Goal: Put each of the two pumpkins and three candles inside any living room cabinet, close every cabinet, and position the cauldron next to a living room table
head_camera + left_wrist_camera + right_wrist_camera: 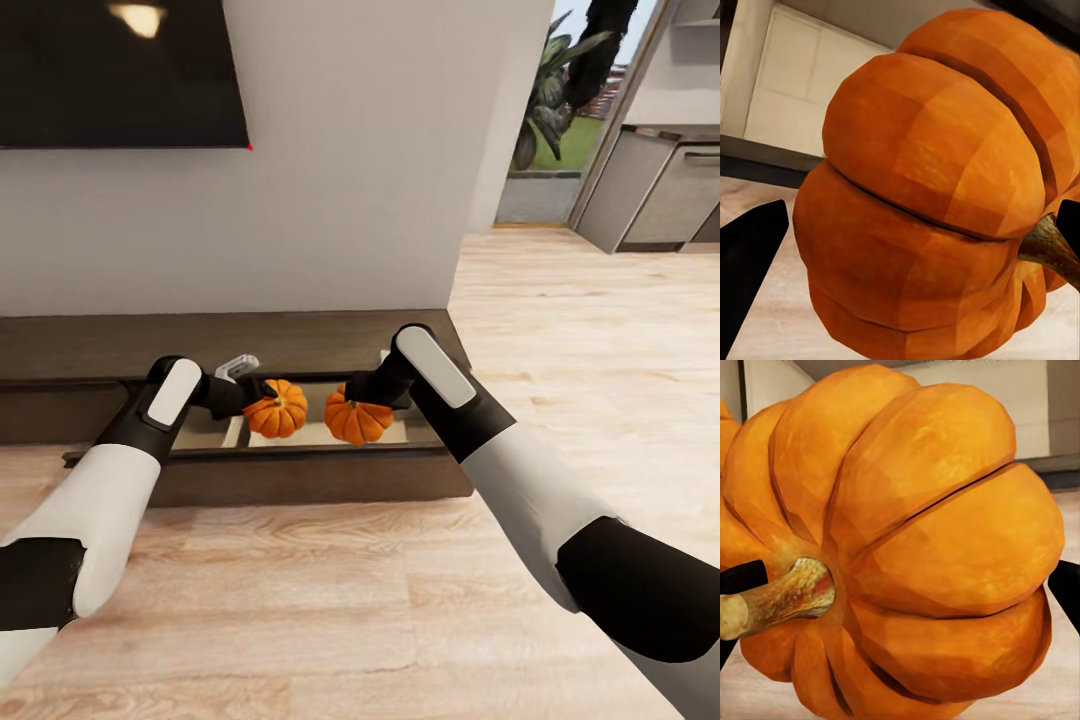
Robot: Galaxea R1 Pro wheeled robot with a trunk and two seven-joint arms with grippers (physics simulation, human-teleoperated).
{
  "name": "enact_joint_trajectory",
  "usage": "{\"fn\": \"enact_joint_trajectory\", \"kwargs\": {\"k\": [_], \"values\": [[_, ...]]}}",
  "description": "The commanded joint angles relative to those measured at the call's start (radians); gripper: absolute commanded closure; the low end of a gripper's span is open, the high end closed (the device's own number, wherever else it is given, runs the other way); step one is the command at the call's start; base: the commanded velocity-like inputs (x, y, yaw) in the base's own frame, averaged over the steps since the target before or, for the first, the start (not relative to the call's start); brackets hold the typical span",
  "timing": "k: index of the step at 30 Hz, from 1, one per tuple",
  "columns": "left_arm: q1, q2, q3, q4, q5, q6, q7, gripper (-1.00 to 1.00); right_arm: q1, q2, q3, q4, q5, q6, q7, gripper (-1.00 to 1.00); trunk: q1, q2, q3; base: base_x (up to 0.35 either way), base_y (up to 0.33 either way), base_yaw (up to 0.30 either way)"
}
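white wall (350, 180), wood floor (350, 600), dark tv (120, 75)

Both arms reach forward toward twelve o'clock, wrists low; the left gripper (262, 398) and right gripper (352, 392) are each clamped on a load.

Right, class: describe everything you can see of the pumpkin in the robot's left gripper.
The left pumpkin is small, round and bright orange, with deep ribs and a short brown stem. It looks smooth and faceted. The left gripper is shut on it, over the open drawer of the dark-brown cabinet, close beside the other pumpkin.
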Motion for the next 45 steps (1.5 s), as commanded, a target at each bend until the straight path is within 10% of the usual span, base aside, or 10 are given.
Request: {"fn": "enact_joint_trajectory", "kwargs": {"k": [1, 45], "values": [[-0.001, 0.001, -0.004, -0.004, 0.010, 0.001, 0.009, 1.00, -0.001, -0.001, 0.001, -0.001, -0.008, 0.005, -0.010, 1.00, 0.000, 0.000, -0.001, 0.010, 0.000, 0.025], [-0.001, 0.001, -0.032, 0.002, 0.012, -0.001, 0.009, 1.00, -0.001, -0.001, 0.001, -0.006, -0.008, 0.005, 0.008, 1.00, 0.000, 0.000, 0.011, 0.083, 0.003, 0.003]]}}
